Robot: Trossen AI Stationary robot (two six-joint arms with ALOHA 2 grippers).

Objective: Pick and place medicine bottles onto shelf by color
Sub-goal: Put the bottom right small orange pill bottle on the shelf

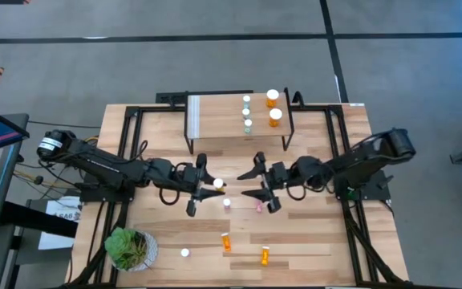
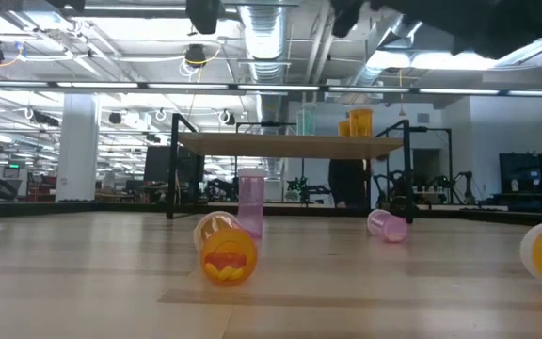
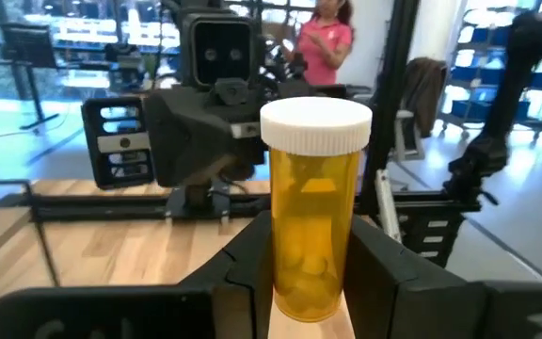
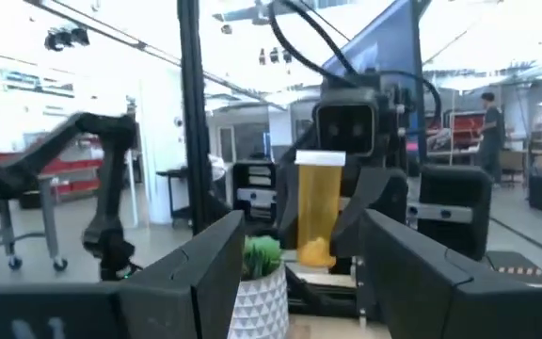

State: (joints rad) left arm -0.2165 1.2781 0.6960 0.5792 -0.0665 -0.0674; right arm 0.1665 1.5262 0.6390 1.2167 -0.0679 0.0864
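Observation:
My left gripper (image 1: 212, 185) hangs over the table's middle, shut on an orange bottle with a white cap (image 3: 314, 226). My right gripper (image 1: 247, 184) faces it from the table's right, open and holding nothing; its wrist view shows the same bottle (image 4: 317, 212) a short way ahead. The shelf (image 1: 215, 120) stands at the far middle, with three pale green bottles (image 1: 247, 112) and two orange ones (image 1: 273, 107) upright on it. On the table are two pink bottles (image 1: 227, 203) (image 1: 258, 206), two orange bottles lying on their sides (image 1: 226, 241) (image 1: 265, 255) and a white-capped one (image 1: 185, 253). My left gripper pinches the orange bottle's lower body (image 3: 294, 282) between its two fingers. The fingers come in level from the table's left. The bottle stands upright in the hold, cap up, lifted clear of the table.
A green potted plant (image 1: 131, 249) stands at the near left. The black frame rails (image 1: 127, 128) run along the table's sides. Bare wood lies between the shelf and the grippers.

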